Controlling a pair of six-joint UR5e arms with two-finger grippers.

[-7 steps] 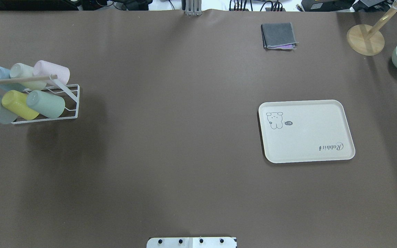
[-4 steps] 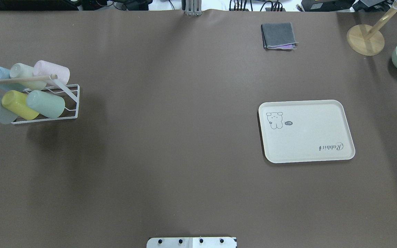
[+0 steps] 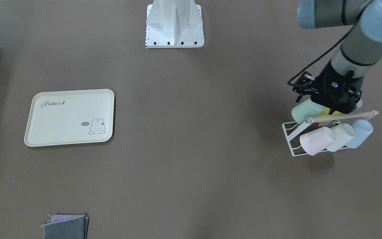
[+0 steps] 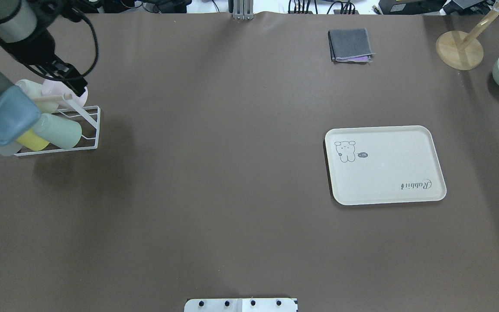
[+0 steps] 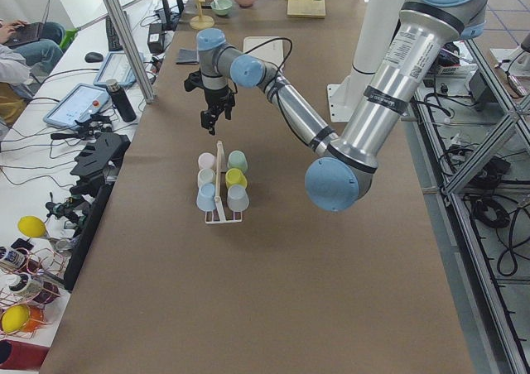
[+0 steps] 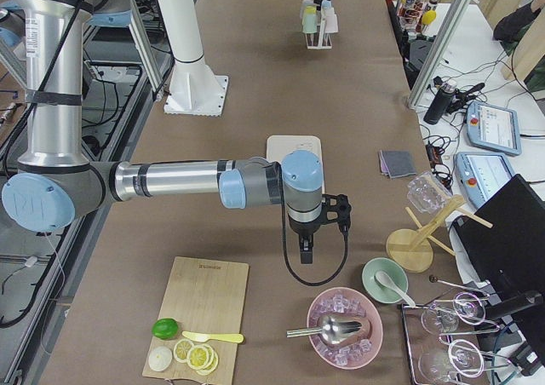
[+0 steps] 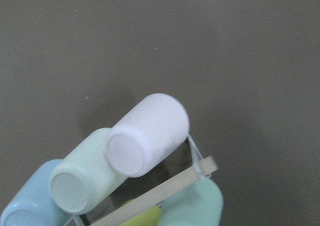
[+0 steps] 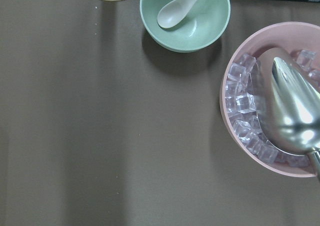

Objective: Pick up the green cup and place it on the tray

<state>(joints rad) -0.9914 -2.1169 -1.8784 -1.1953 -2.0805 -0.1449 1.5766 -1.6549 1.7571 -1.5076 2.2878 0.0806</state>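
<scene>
On the wire rack (image 4: 98, 128), the green cup (image 4: 60, 130) looks light, rigid, smooth; grip across its sidewall. Left tool (image 4: 75, 83) spacing: wide open.

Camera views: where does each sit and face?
Front-facing: across the table, facing the base; left arm by the cup rack.
Overhead: above the table, looking straight down; left arm at left.
Exterior left: table's left end; left arm near.
Exterior right: opposite end; right arm near.
Left wrist: down on the pink cup; no robot parts.
Right wrist: down on ice bowl, green bowl; none.
Front-facing and overhead share tray, green cup.
</scene>
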